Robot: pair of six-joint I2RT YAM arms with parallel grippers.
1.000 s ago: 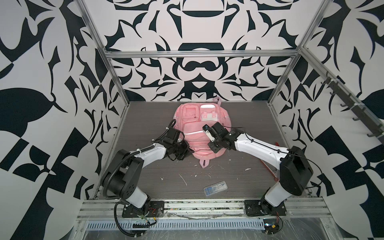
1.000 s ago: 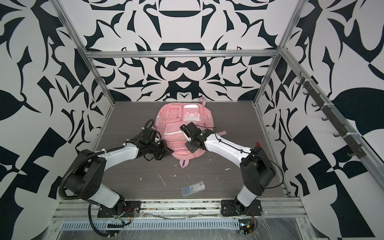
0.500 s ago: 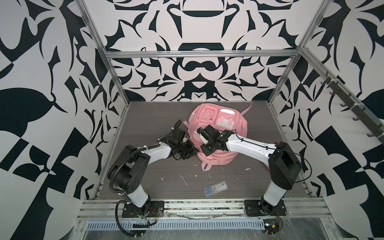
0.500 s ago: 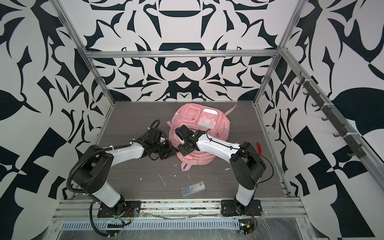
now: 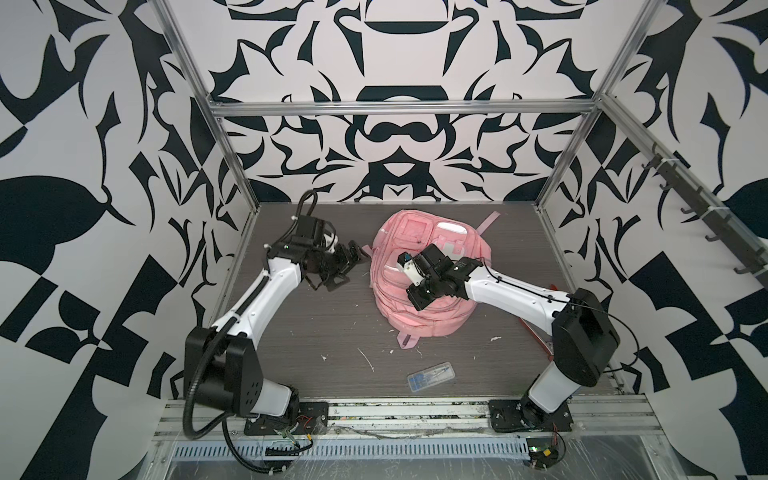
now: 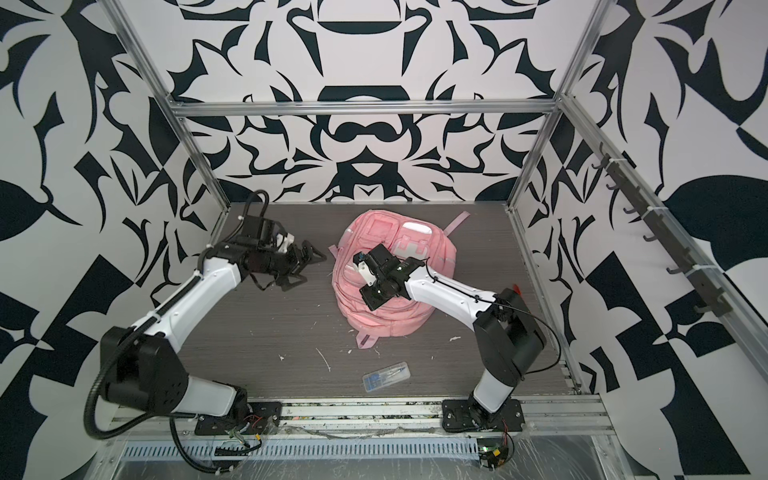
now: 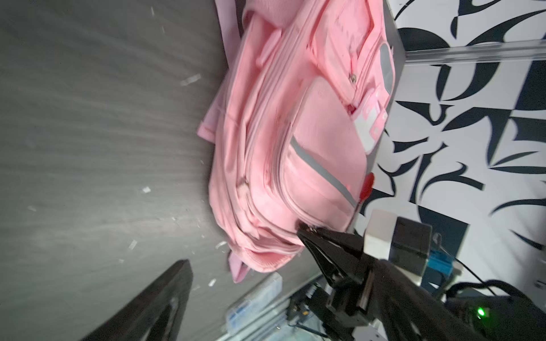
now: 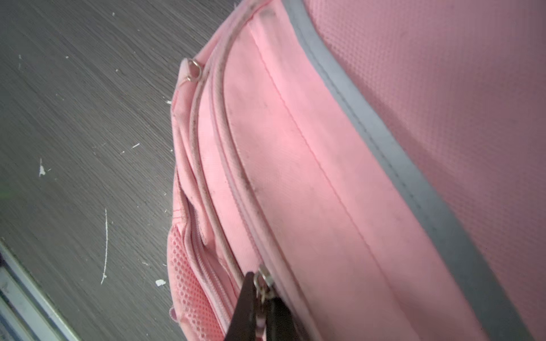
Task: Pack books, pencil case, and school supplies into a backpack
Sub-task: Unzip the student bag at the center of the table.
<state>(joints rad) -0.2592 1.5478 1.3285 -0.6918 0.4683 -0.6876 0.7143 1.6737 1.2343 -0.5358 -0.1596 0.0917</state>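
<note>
One clear box [image 5: 430, 376] of blue things lies on the desk [image 5: 324, 328]. Left claw [image 5: 347, 270]: wide open, empty. Right claw [image 8: 260, 288] pinches the zipper pull [image 8: 263, 277] of the pink backpack [image 5: 436, 322].

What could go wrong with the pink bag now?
The right hand pinches only the tiny zipper pull, so it might slip out. The left hand is open and holds nothing, so a tug may drag the whole backpack instead of opening it.

backpack [image 5: 436, 320] on the table [image 5: 316, 332] toward the back, school supplies [image 5: 430, 377] in front of it
</note>
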